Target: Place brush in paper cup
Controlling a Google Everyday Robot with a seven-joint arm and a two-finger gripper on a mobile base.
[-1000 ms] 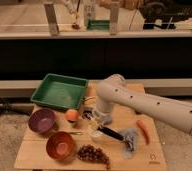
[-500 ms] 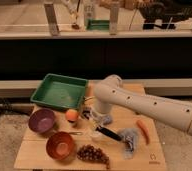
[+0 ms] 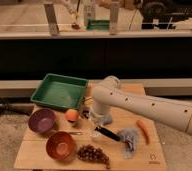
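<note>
My arm has hardly moved, keeping the gripper (image 3: pixel 95 116) (finger state hidden, I cannot tell) at about the same height. The brush (image 3: pixel 109 133) is right by it.

- arm (image 3: pixel 149 107): cream-white smooth tube, few small dark dots along its side
- rounded bulbous joint (image 3: pixel 106 92) right of green tray (image 3: pixel 59 92)
- gripper (image 3: pixel 91 116) below joint, darker, detail unclear
</note>
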